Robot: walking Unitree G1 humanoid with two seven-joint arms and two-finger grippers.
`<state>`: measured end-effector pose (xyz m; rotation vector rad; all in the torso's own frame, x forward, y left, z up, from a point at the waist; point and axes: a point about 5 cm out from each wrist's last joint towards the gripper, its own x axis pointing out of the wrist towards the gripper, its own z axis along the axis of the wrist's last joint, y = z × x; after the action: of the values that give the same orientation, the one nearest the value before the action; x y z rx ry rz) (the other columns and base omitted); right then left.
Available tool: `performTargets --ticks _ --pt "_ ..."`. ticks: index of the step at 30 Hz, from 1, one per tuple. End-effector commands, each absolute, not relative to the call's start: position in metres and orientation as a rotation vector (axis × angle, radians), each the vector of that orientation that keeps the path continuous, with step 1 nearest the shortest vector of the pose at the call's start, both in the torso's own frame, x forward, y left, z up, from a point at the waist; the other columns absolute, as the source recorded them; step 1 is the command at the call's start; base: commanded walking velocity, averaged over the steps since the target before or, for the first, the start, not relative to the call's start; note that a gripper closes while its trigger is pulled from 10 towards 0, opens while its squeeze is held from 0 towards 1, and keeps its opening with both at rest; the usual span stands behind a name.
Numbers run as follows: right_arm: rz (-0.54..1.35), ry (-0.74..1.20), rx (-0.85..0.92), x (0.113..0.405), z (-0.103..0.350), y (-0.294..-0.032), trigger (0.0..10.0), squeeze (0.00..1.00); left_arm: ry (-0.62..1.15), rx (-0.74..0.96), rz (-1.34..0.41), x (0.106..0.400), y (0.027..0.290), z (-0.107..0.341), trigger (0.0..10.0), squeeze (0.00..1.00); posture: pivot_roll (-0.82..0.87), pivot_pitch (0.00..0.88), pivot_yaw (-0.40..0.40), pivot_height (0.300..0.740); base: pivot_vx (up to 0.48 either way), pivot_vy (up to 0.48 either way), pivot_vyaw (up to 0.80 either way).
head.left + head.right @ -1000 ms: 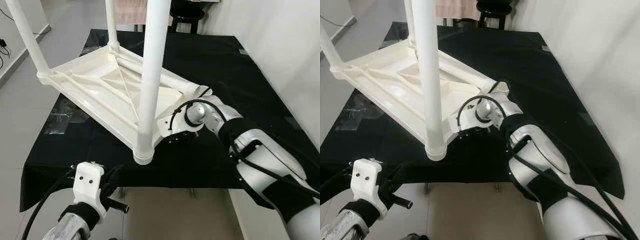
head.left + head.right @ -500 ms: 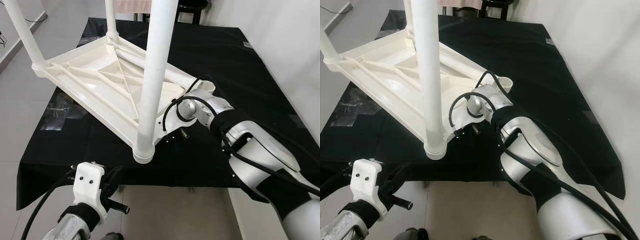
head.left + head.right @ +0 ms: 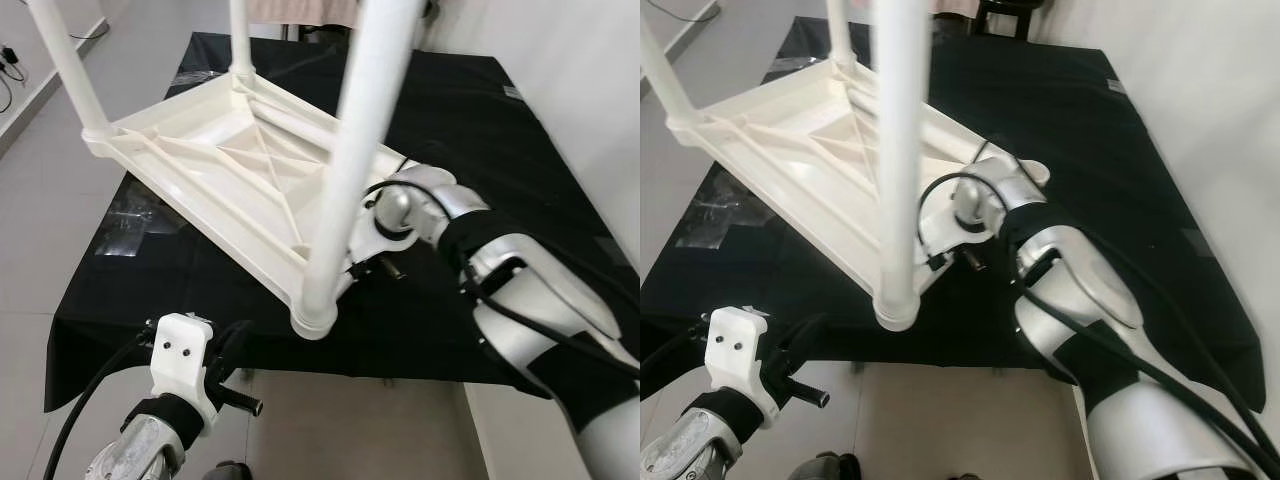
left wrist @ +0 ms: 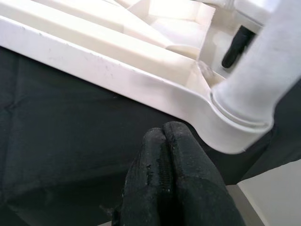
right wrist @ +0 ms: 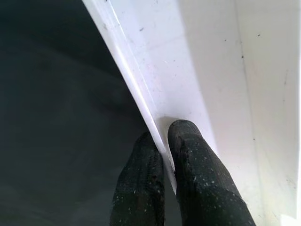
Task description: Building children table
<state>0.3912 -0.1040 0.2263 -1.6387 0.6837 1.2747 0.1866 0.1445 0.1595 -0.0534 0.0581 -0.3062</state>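
right tool [image 5: 162, 141] pinching rim of upturned white table [image 3: 215, 165] | left tool [image 4: 165, 136] pressed together, free | legs [image 3: 362, 150] cut off above | black worktop [image 3: 480, 110]

Work surface: table covered by black cloth [image 3: 470, 110], hanging over the near edge. Clear plastic sheet [image 3: 135, 215] lies crumpled on the cloth at left. Floor: light grey tiles [image 3: 45, 260], left and near. Plain white wall [image 3: 590, 90] along the right. Dark stool [image 3: 1005, 12] stands beyond the far edge. Even, diffuse light.
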Motion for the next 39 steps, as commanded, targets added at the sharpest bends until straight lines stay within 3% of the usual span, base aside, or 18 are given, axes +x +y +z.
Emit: performTargets --ticks 1,8,13,17,24,27,31,34,37,38,39 --pt "1.234 0.776 -1.414 0.391 0.227 -0.135 0.0 0.00 0.099 -0.058 -0.313 0.187 0.144 0.151 10.0 0.00 0.03 0.146 -0.092 0.740 0.000 0.000 0.00" --pt "1.178 0.841 -1.255 0.388 0.224 -0.169 0.0 0.00 0.102 -0.053 -0.321 0.191 0.146 0.150 10.0 0.00 0.03 0.138 -0.087 0.740 0.000 0.000 0.00" --pt "1.182 0.850 -1.225 0.386 0.224 -0.174 0.0 0.00 0.102 -0.052 -0.322 0.191 0.146 0.150 10.0 0.00 0.03 0.137 -0.087 0.740 0.000 0.000 0.00" --pt "1.224 0.879 -1.097 0.376 0.216 -0.190 0.0 0.00 0.102 -0.049 -0.320 0.193 0.148 0.149 10.0 0.00 0.03 0.127 -0.079 0.740 0.000 0.000 0.00" --pt "1.292 0.743 -0.963 0.371 0.205 -0.161 0.0 0.00 0.103 -0.046 -0.330 0.195 0.148 0.148 10.0 0.00 0.03 0.114 -0.070 0.740 0.000 0.000 0.00" --pt "1.128 0.654 -0.904 0.387 0.205 -0.135 0.0 0.00 0.106 -0.042 -0.331 0.195 0.148 0.147 10.0 0.00 0.04 0.107 -0.072 0.740 0.000 0.000 0.00" --pt "0.976 0.624 -0.886 0.394 0.205 -0.124 0.0 0.00 0.106 -0.040 -0.329 0.195 0.148 0.146 10.0 0.00 0.04 0.105 -0.072 0.740 0.000 0.000 0.00" --pt "0.937 0.609 -0.881 0.396 0.206 -0.121 0.0 0.00 0.105 -0.040 -0.329 0.195 0.148 0.146 10.0 0.00 0.04 0.105 -0.073 0.740 0.000 0.000 0.00" --pt "0.881 0.527 -0.807 0.398 0.210 -0.101 0.0 0.00 0.106 -0.042 -0.332 0.195 0.149 0.146 10.0 0.00 0.04 0.109 -0.071 0.740 0.000 0.000 0.00" --pt "0.890 0.480 -0.770 0.398 0.213 -0.090 0.8 0.00 0.105 -0.043 -0.333 0.195 0.149 0.146 10.0 0.00 0.04 0.110 -0.070 0.740 0.000 0.000 0.00" --pt "0.894 0.449 -0.744 0.398 0.216 -0.083 0.8 0.00 0.105 -0.043 -0.334 0.196 0.149 0.147 10.0 0.00 0.03 0.110 -0.071 0.740 0.000 0.000 0.00"
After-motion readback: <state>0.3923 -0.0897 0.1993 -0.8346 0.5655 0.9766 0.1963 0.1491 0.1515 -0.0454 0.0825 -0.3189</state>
